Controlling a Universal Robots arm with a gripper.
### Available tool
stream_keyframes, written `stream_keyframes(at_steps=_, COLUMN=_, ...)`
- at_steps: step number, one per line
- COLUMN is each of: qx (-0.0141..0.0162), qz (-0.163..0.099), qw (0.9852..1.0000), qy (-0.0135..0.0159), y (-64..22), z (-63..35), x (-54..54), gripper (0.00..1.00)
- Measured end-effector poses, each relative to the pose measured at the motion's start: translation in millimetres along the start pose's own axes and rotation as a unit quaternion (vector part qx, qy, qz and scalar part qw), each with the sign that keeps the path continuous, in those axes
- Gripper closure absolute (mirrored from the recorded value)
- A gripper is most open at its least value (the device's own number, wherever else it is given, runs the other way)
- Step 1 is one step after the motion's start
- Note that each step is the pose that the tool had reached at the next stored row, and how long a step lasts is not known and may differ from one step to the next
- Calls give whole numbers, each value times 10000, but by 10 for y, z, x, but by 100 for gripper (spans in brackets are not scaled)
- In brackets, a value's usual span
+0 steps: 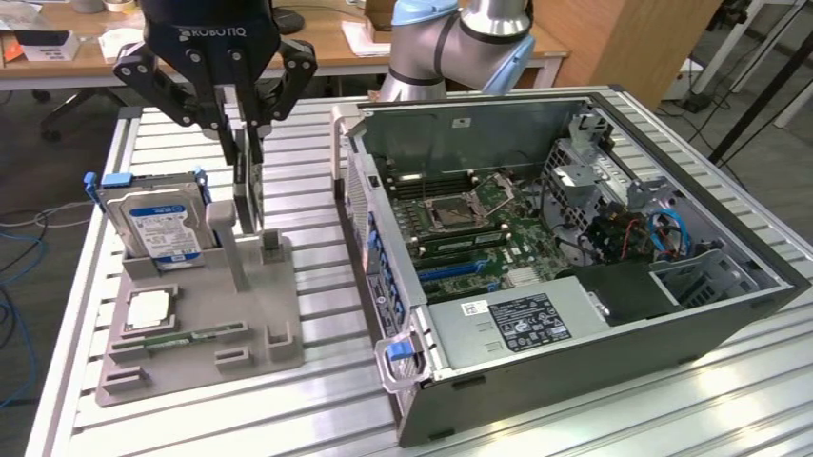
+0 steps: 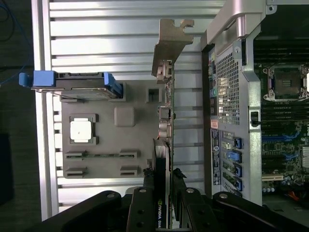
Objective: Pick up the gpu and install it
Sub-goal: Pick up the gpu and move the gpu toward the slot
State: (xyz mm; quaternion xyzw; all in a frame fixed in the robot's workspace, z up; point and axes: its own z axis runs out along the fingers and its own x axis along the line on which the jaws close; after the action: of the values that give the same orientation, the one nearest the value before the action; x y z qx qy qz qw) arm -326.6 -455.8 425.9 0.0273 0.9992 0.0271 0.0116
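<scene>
Thin gpu (image 1: 250, 195) (flat, dark) in claw (image 2: 164, 174)

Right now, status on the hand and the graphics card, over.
Hand shut on graphics card. Card upright over gray tray. Hard drive standing beside it, apart; open computer case alongside.

Robotics lab: slatted aluminium bench (image 1: 661, 409), open computer case (image 1: 458, 133), cluttered desks (image 1: 76, 67) behind.
</scene>
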Motion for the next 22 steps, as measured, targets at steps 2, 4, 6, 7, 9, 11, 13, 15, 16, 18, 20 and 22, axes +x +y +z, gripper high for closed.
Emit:
stream_keyframes(at_steps=2, qx=0, qz=0, qw=10000, qy=0, y=0, z=0, x=0, gripper=74)
stream_keyframes(at_steps=4, qx=0, qz=0, qw=10000, qy=0, y=0, z=-1, x=-1, gripper=74)
stream_keyframes(at_steps=6, qx=1, qz=-1, qw=10000, qy=1, y=0, z=-1, x=-9, gripper=74)
stream_keyframes(at_steps=7, qx=1, qz=-1, qw=10000, qy=1, y=1, z=-1, x=-12, gripper=74)
stream_keyframes(at_steps=9, qx=0, qz=0, qw=10000, qy=0, y=1, z=0, x=-18, gripper=74)
stream_keyframes(at_steps=11, qx=0, qz=0, qw=10000, qy=0, y=1, z=0, x=-24, gripper=74)
stream_keyframes(at_steps=13, qx=0, qz=0, qw=10000, qy=0, y=2, z=0, x=-29, gripper=74)
stream_keyframes(at_steps=15, qx=0, qz=0, qw=10000, qy=0, y=2, z=1, x=-34, gripper=74)
stream_keyframes(at_steps=16, qx=0, qz=0, qw=10000, qy=0, y=2, z=1, x=-37, gripper=74)
stream_keyframes(at_steps=18, qx=0, qz=0, qw=10000, qy=0, y=3, z=1, x=-45, gripper=74)
stream_keyframes(at_steps=20, qx=0, qz=0, qw=10000, qy=1, y=3, z=1, x=-53, gripper=74)
stream_keyframes(at_steps=22, qx=0, qz=0, qw=10000, qy=0, y=3, z=1, x=-62, gripper=74)
